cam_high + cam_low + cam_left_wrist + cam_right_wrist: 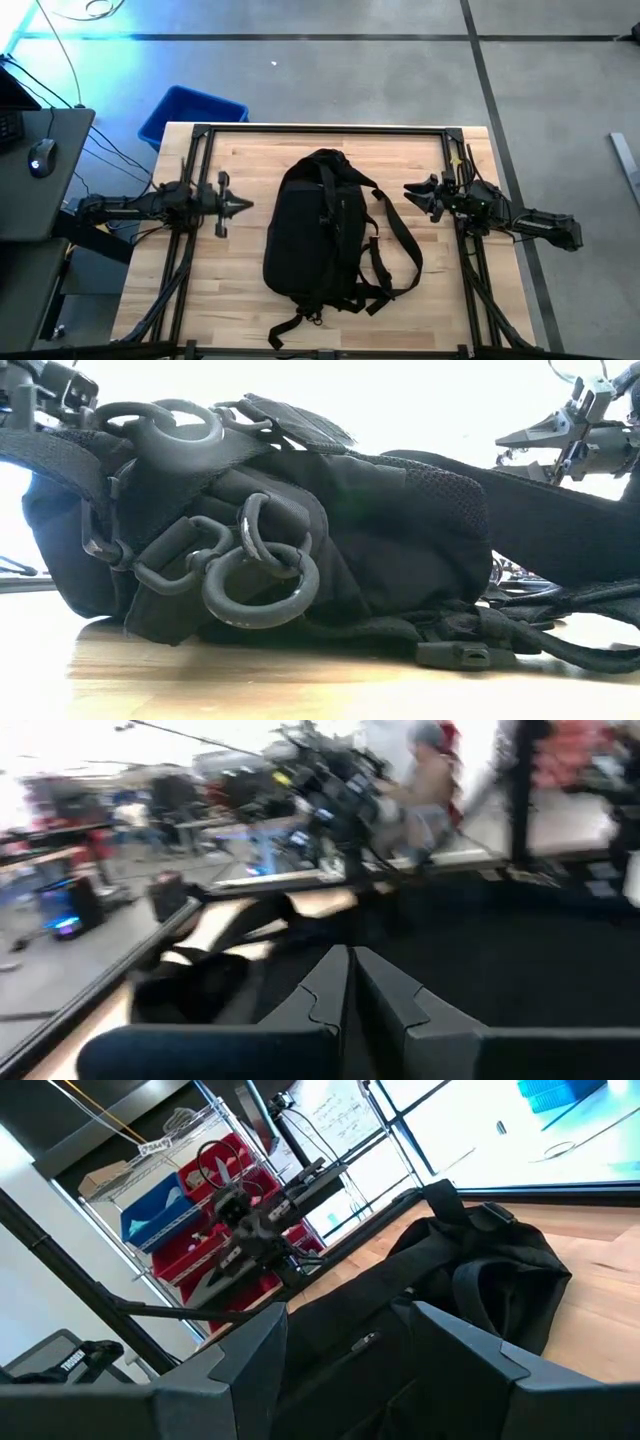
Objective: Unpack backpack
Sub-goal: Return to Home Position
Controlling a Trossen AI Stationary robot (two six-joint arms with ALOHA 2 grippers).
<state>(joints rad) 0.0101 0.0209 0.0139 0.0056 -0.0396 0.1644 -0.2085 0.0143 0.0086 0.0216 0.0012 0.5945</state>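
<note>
The large black backpack [318, 230] lies flat on the middle of the wooden table, its long straps [400, 245] spread toward the right and near edges. In the low view, grey rings [262, 585] hang at the near end of the backpack [400, 550]. My left gripper [243, 207] hovers shut just left of the backpack, pointing at it; in its wrist view the left gripper [350, 970] has its fingers together before the backpack's dark fabric [480, 950]. My right gripper [410, 190] hovers open to the right of the backpack. In its wrist view the right gripper [350, 1350] faces the backpack [480, 1270].
A black metal frame [320, 129] runs along the table's edges. A blue bin [192, 112] stands on the floor beyond the far left corner, and a dark desk with a mouse [40, 155] stands to the left. Bare wood [240, 290] shows on both sides of the backpack.
</note>
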